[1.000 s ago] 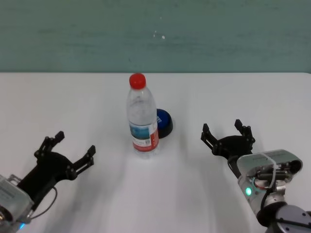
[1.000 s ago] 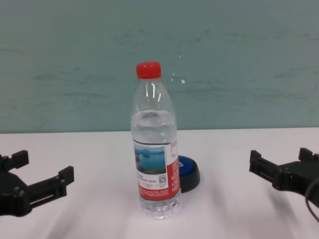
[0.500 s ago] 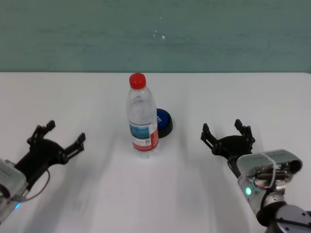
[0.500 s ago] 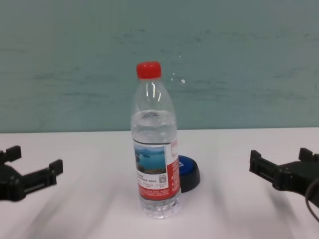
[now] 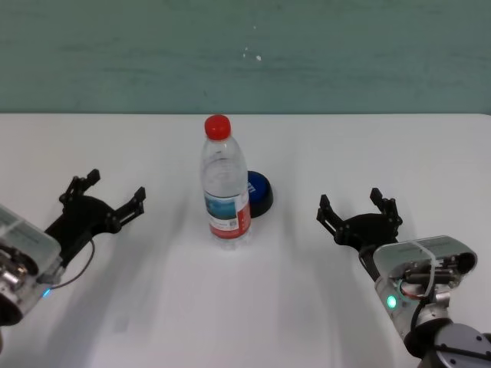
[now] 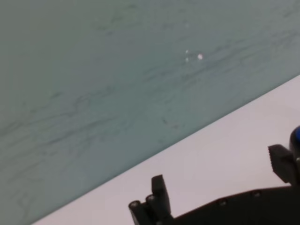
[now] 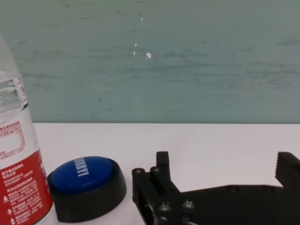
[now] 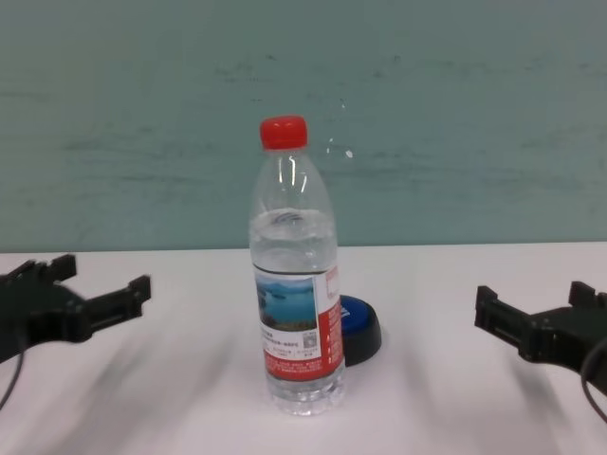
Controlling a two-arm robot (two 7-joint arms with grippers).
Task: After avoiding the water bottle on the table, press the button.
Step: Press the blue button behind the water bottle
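Note:
The water bottle (image 5: pixel 225 184) stands upright mid-table, clear with a red cap and a red, white and blue label; it also shows in the chest view (image 8: pixel 295 275) and the right wrist view (image 7: pixel 18 173). The blue-domed button (image 5: pixel 258 193) on a black base sits just behind and right of it, partly hidden by it (image 8: pixel 358 325) (image 7: pixel 86 185). My left gripper (image 5: pixel 104 198) is open and empty, left of the bottle above the table (image 8: pixel 100 284) (image 6: pixel 220 187). My right gripper (image 5: pixel 359 211) (image 8: pixel 541 318) is open and empty, right of the button (image 7: pixel 225 176).
The white table (image 5: pixel 253 307) stretches wide to both sides. A teal wall (image 5: pixel 245 54) stands behind its far edge.
My left gripper drew back to the left, then moved forward and inward toward the bottle. The right gripper, bottle and button have not moved.

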